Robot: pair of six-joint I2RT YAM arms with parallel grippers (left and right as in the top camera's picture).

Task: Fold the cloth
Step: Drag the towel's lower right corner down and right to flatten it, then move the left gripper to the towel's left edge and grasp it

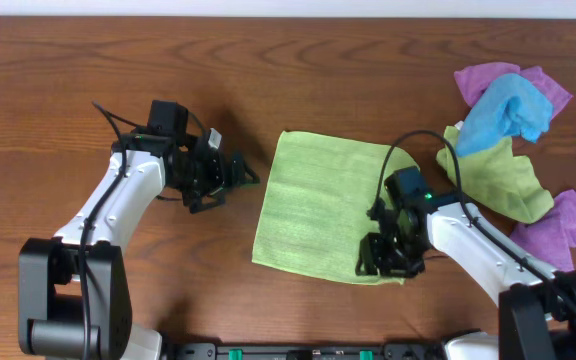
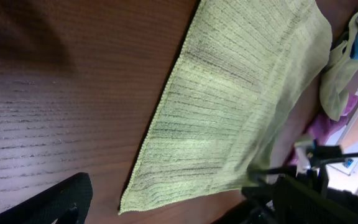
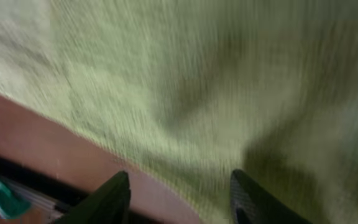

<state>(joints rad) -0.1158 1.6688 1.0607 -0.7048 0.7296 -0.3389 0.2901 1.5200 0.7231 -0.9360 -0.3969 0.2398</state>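
The lime-green cloth (image 1: 323, 205) lies spread flat on the wooden table, near its middle. My left gripper (image 1: 236, 178) hovers open just left of the cloth's left edge, holding nothing. In the left wrist view the cloth (image 2: 241, 93) stretches away from its near corner, and one dark finger (image 2: 48, 202) shows at the lower left. My right gripper (image 1: 380, 262) is down at the cloth's front right corner. In the blurred right wrist view its fingers (image 3: 114, 196) stand apart astride the front edge of the cloth (image 3: 197, 81), not pinching it.
A pile of cloths lies at the right: purple (image 1: 493, 80), blue (image 1: 508, 110), a duller yellow-green one (image 1: 498, 175) and another purple one (image 1: 558, 225). The right arm's cable arcs over the cloth's right edge. A black rail (image 1: 288, 350) runs along the table's front.
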